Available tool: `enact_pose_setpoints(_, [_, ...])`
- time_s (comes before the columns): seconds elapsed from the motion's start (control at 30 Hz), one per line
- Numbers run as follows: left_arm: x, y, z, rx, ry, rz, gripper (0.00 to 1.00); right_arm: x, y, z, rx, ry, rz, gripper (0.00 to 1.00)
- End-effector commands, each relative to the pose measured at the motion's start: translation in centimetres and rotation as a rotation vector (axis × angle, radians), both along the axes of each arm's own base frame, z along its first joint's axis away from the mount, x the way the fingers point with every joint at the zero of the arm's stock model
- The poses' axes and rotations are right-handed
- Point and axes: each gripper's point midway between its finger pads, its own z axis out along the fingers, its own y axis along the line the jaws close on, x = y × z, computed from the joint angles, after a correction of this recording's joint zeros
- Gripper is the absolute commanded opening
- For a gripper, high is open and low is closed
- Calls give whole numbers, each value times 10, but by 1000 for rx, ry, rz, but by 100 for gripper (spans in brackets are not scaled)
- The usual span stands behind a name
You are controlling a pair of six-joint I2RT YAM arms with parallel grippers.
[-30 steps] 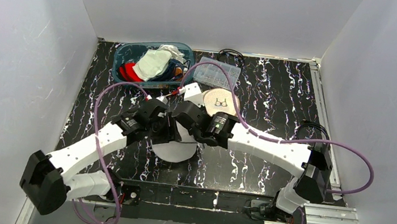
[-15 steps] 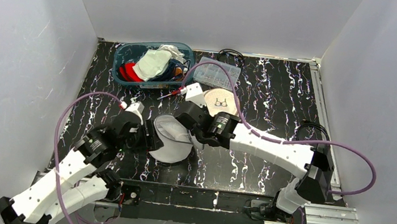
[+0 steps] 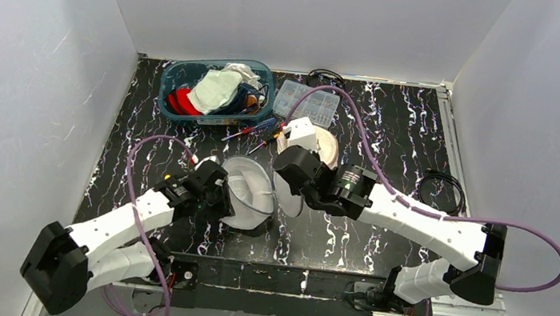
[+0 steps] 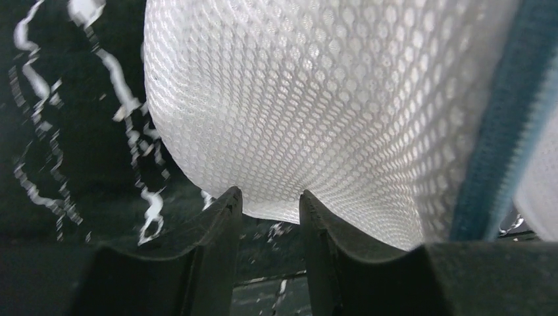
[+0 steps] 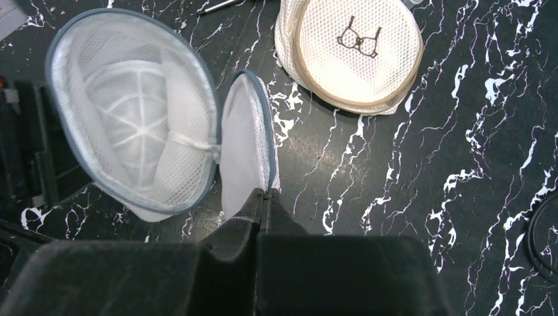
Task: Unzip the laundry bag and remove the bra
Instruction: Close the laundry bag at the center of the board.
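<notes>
The white mesh laundry bag point(image 3: 247, 193) lies open at the front middle of the table. In the right wrist view its body point(image 5: 79, 59) gapes, and a white ribbed frame shows inside. The blue-zippered lid flap point(image 5: 245, 141) stands up to the right. My right gripper point(image 5: 265, 193) is shut on the flap's lower edge; it also shows in the top view point(image 3: 290, 191). My left gripper point(image 3: 221, 200) is at the bag's left side. In the left wrist view the gripper point(image 4: 268, 197) is open, its tips against the mesh underside point(image 4: 316, 99), with table showing between them.
A second, beige mesh bag with a bra icon point(image 3: 319, 142) lies just behind. A blue basket of clothes point(image 3: 176, 74) and a clear plastic box point(image 3: 309, 102) stand at the back. Screwdrivers point(image 3: 252, 132) lie between them. A black cable point(image 3: 442, 186) lies at the right.
The left arm drew back to the left, then came in against the bag's left side. The right arm moved right with the flap, and the bag now gapes open.
</notes>
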Motion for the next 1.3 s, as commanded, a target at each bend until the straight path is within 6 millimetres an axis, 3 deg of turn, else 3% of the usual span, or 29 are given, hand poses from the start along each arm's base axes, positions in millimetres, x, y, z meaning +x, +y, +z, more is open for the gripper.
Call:
enact_pose_setpoints(0.0, [27, -30, 4, -112, -75, -20, 34, -3, -8, 16, 37, -7, -15, 1])
enact_pose_setpoints(0.27, [32, -74, 6, -251, -91, -144, 27, -4, -19, 42, 62, -51, -47, 1])
enact_pose_setpoints(0.37, [31, -86, -1, -263, -68, -182, 27, -2, -11, 47, 67, -57, -37, 1])
enact_pose_setpoints(0.5, [28, -95, -14, -265, -38, -203, 26, 3, 20, 45, 75, -49, 9, 1])
enact_pose_setpoints(0.67, [24, -92, -25, -256, -23, -201, 26, 13, 68, 37, 68, -42, 73, 1])
enact_pose_setpoints(0.83, [22, -90, -27, -249, -27, -211, 25, 15, 106, 19, 68, -6, 138, 1])
enact_pose_setpoints(0.93, [20, -88, -30, -244, -22, -211, 26, 14, 118, 2, 57, 22, 166, 1])
enact_pose_setpoints(1.0, [18, -86, -32, -244, -18, -209, 26, 12, 121, -9, 51, 38, 179, 10])
enact_pose_setpoints(1.1, [15, -81, -35, -232, -17, -198, 26, 10, 121, -18, 57, 55, 185, 33])
enact_pose_setpoints(1.27, [11, -74, -39, -219, -15, -175, 28, 11, 118, -16, 141, 88, 187, 58])
